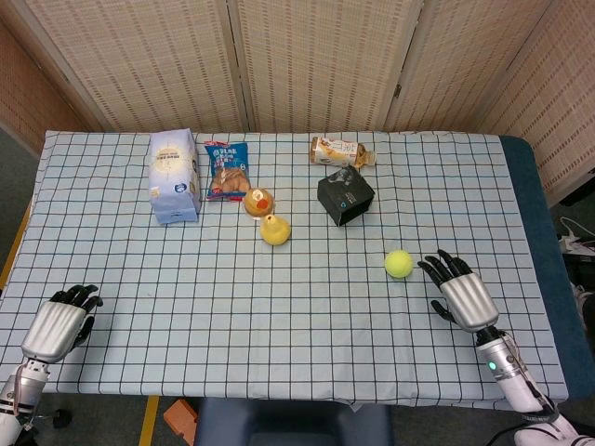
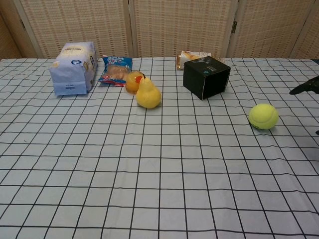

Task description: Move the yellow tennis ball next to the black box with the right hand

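Seen from the head view, the yellow tennis ball (image 1: 399, 264) lies on the checked worktop (image 1: 279, 316), just left of the right robot hand (image 1: 460, 293) and a little farther from the robot. That robot hand hovers palm-down with fingers spread toward the ball, holding nothing and not touching it. The black box (image 1: 345, 195) sits well beyond the ball and to its left, so the carry will likely run away from the robot and leftward. The left robot hand (image 1: 60, 322) hovers at the near left corner, far from everything, fingers curled in on nothing. A ball has no long axis, so any approach angle should do.

From the chest view, the ball (image 2: 263, 116) and box (image 2: 206, 76) show their gap plainly. Only dark fingertips (image 2: 305, 87) enter at the right edge, probably the right robot hand's; the left is absent.
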Robot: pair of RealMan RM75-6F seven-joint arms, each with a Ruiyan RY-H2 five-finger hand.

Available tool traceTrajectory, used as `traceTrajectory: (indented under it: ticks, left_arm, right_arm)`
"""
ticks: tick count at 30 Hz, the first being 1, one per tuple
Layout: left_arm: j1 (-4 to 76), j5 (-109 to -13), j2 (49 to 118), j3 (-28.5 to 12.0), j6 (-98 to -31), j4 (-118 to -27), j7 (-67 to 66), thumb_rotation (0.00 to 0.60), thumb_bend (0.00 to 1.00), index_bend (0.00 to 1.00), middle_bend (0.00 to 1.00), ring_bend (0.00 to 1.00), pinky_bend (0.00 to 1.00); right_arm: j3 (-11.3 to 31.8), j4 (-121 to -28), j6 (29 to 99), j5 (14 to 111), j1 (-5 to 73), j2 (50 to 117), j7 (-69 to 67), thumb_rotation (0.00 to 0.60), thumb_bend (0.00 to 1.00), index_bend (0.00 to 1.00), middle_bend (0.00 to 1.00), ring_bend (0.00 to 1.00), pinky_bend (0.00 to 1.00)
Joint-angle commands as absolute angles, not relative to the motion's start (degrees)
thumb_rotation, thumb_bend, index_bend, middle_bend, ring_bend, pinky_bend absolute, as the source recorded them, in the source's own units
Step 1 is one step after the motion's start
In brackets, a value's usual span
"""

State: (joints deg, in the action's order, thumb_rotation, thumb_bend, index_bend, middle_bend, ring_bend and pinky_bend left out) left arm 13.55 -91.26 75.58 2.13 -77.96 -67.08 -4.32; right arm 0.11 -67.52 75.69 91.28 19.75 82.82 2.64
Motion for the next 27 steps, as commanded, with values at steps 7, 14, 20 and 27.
traceTrajectory:
  ticks: [7,14,20,27]
  left_arm:
    - [13.66,-92.71,75.62,2.54,-79.11,-67.40,-4.15,0.600,0.51,0.41,0.24,0.23,0.38]
    - [13.77,-93.17,76.12,2.52,-79.63,-66.19,-3.37,0.600,0.51,0.41,0.24,0.23,0.38]
    - [13.87,-92.07,76.21,2.15,-78.72,-65.98,-2.86,0.600,0.51,0.41,0.24,0.23,0.38]
    - [13.80,-91.86,75.86,2.33,-78.38,-66.46,-2.74,0.600,0.51,0.41,0.24,0.23,0.38]
  right_arm:
    - [-0.77,-67.85,75.84,92.43,19.45,82.31,1.42,0.600,0.20,0.17,0.15,0.06,0.22]
    - [-0.41,-65.56,75.69,92.48,19.72,83.66,1.98,0.600,0.20,0.17,0.15,0.06,0.22]
    - [-0.41,-59.75,78.43,94.85,20.21,86.70,-0.08,0.600,0.21,0.27,0.17,0.09,0.29]
    - [0.25,-55.75,83.61,96.43,19.66,89.42,-1.56,0.600,0.48,0.51,0.42,0.41,0.51]
